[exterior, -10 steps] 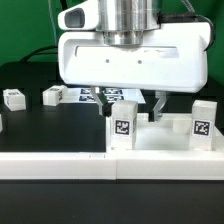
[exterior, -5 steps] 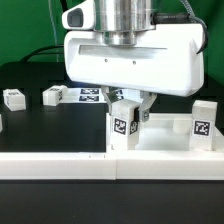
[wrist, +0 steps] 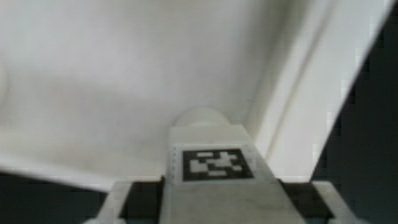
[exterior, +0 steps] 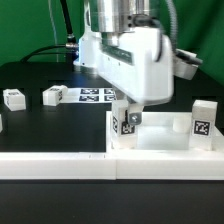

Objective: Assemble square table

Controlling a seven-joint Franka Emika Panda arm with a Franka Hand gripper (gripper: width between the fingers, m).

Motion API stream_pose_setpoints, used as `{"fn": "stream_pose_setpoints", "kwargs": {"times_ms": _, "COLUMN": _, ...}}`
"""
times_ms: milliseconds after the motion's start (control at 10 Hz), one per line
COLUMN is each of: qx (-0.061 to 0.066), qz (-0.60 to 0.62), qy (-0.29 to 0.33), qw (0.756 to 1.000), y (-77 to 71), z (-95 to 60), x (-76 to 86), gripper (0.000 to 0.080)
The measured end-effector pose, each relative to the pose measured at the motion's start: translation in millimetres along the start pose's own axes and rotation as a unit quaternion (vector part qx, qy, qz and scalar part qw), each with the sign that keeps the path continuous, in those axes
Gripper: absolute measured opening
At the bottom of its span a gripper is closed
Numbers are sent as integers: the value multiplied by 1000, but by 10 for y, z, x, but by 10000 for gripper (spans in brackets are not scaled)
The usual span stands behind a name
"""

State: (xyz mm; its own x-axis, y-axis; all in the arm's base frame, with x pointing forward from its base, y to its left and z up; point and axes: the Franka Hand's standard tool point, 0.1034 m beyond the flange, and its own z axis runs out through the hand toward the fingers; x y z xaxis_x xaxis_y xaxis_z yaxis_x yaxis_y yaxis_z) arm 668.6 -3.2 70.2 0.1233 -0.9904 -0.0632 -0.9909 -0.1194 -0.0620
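The square table's white top (exterior: 160,143) lies at the exterior view's right, rim up. One short white tagged leg (exterior: 123,124) stands upright at its near left corner. My gripper (exterior: 128,117) comes down from above and is shut on that leg, with a dark finger (exterior: 136,118) against its side. A second leg (exterior: 203,120) stands at the top's right corner. In the wrist view the held leg (wrist: 217,158) rises between my gripper (wrist: 217,205) jaws, its tag facing the camera. The top's pale inside (wrist: 125,90) and rim (wrist: 299,80) lie behind it.
Two loose white legs (exterior: 12,98) (exterior: 52,95) lie on the black table at the exterior view's left. The marker board (exterior: 93,95) lies behind the arm. A long white rail (exterior: 55,166) runs along the front edge.
The jaws have closed in on the upright leg at the top's corner. The hand has since turned about its upright axis, showing its side now instead of its broad face.
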Motion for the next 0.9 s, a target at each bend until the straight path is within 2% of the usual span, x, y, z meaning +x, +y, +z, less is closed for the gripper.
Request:
{"fn": "stream_pose_setpoints", "kwargs": {"times_ms": 200, "qx": 8, "qz": 175, "qy": -15, "qw": 984, "y": -37, "z": 2, "x": 9, "gripper": 290}}
{"fn": "stream_pose_setpoints", "kwargs": {"times_ms": 300, "qx": 9, "qz": 224, "qy": -18, "qw": 974, "y": -36, "z": 4, "x": 15, "gripper": 290}}
{"fn": "stream_pose_setpoints", "kwargs": {"times_ms": 600, "qx": 6, "qz": 247, "qy": -10, "qw": 969, "y": -20, "z": 1, "x": 21, "gripper": 290}}
{"fn": "stream_pose_setpoints", "kwargs": {"times_ms": 700, "qx": 6, "qz": 264, "qy": -13, "qw": 965, "y": -21, "z": 5, "x": 16, "gripper": 368}}
{"fn": "stream_pose_setpoints", "kwargs": {"times_ms": 800, "qx": 7, "qz": 260, "qy": -13, "qw": 966, "y": -21, "z": 5, "x": 16, "gripper": 368}}
{"fn": "stream_pose_setpoints", "kwargs": {"times_ms": 900, "qx": 7, "qz": 260, "qy": -13, "qw": 966, "y": -21, "z": 6, "x": 15, "gripper": 557}}
